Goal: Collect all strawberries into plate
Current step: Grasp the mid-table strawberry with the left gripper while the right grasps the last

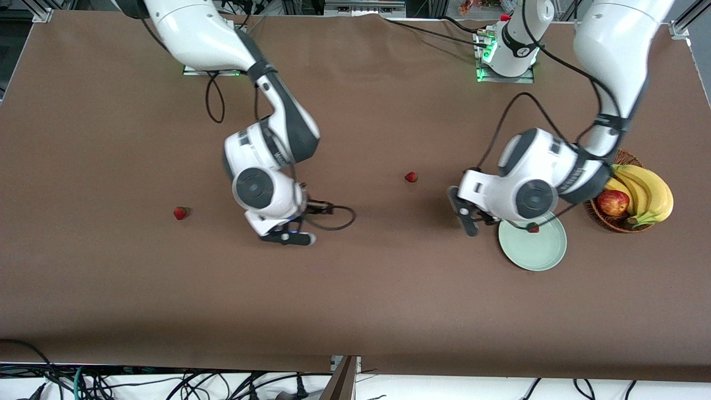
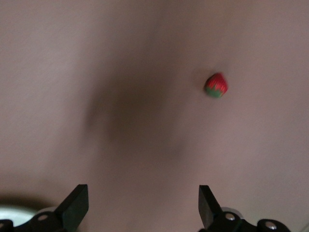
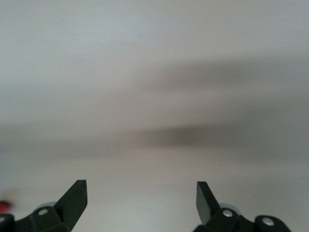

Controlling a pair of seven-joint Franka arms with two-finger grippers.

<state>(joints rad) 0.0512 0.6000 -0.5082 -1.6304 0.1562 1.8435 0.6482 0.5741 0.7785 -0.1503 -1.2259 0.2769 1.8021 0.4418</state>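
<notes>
A strawberry (image 1: 180, 213) lies alone on the brown table (image 1: 111, 289), toward the right arm's end. Next along, the right gripper (image 1: 289, 236) hangs well above bare tabletop, its black fingers (image 3: 72, 200) spread wide with nothing between them; its wrist view shows blurred table and part of a strawberry at the lower left edge.

Around the middle of the table a second strawberry (image 1: 411, 177) sits by itself, farther from the front camera than the first; the left wrist view catches it too (image 2: 216, 85), lying well ahead of the fingertips.

The left gripper (image 1: 465, 214) hovers just beside the rim of the pale mint-green plate (image 1: 536, 250), its fingers (image 2: 75, 205) parted and empty. The third strawberry (image 1: 534, 228) rests in the plate, close to the edge that lies farther from the front camera, partly under the left arm's wrist.

Beside the plate, at the left arm's end, a brown wicker basket (image 1: 602, 219) holds a red-yellow apple (image 1: 612, 203) and a bunch of bananas (image 1: 647, 194).
</notes>
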